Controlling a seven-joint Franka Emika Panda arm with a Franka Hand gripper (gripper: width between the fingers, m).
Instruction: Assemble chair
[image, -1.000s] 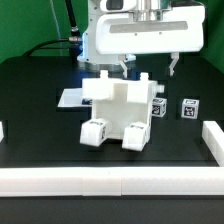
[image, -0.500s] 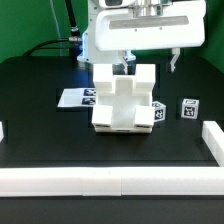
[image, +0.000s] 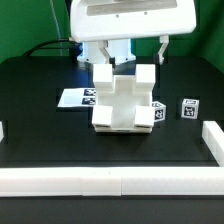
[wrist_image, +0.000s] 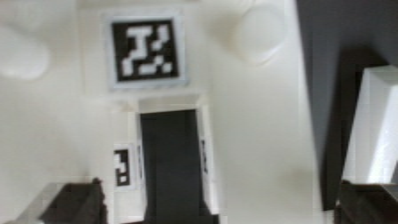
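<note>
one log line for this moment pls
gripper: open, empty | chair: on table below gripper, not gripped

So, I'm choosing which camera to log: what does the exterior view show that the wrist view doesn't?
Only exterior: the whole chair on the black table, the open gripper above it, the marker board and two small tagged blocks. Only wrist: a close-up of a tag on the chair's surface and a dark slot near it. Both: the white chair, not gripped.
</note>
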